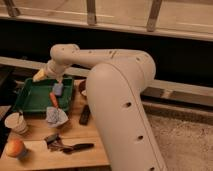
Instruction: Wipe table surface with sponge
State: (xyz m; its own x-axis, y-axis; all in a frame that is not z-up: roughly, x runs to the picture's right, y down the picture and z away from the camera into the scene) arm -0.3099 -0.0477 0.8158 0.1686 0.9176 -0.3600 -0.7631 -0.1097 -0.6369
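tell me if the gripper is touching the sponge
Apart. The camera view shows the gripper hovering above the back left of the tray, and its right finger shows at the sponge's back edge but is still well above it.

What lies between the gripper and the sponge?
In the camera view, only air: the open gripper hovers over the green tray's far rim, and the sponge lies inside it close by.
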